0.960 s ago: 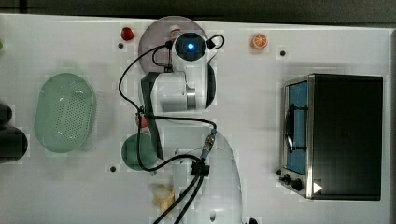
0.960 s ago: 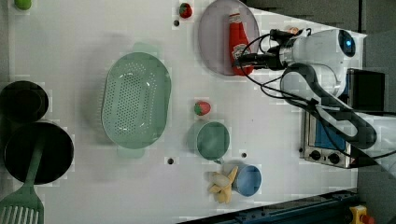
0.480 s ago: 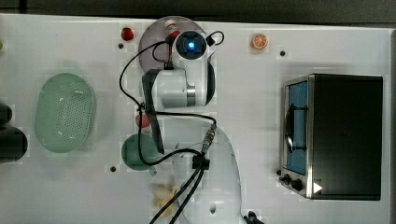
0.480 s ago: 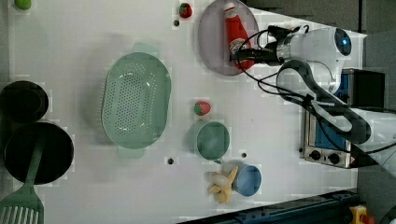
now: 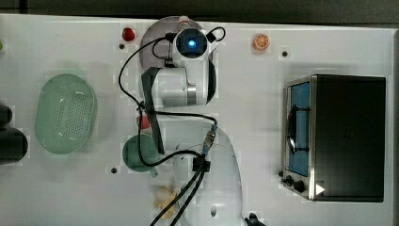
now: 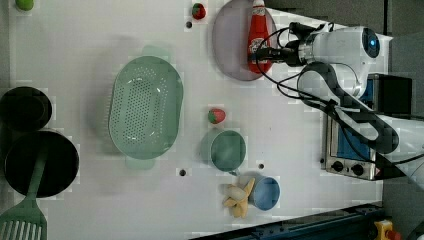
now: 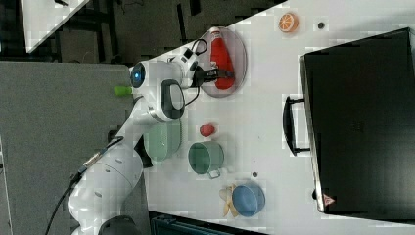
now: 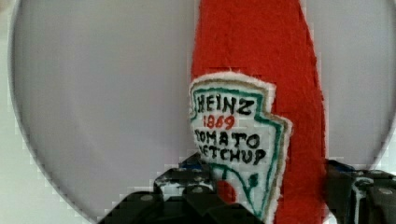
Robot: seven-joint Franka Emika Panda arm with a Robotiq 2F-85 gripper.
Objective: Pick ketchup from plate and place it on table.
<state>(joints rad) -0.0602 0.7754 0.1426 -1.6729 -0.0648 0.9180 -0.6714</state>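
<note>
Wrist view puts your black gripper (image 8: 261, 196) at the soft red felt ketchup bottle (image 8: 261, 93), jaws closed on either side of its lower body. It lies flat on the pale lilac round plate (image 6: 227, 45). You're grasping: now lift away from the white table (image 6: 300, 130).

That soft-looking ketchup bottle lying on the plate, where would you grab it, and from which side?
Across its wide lower body, near the label, coming from straight above. The ketchup lies flat on the plate, tapering toward the cap, so the cap end looks harder to hold. The pincer already straddles that lower part, one finger on each long side.
</note>
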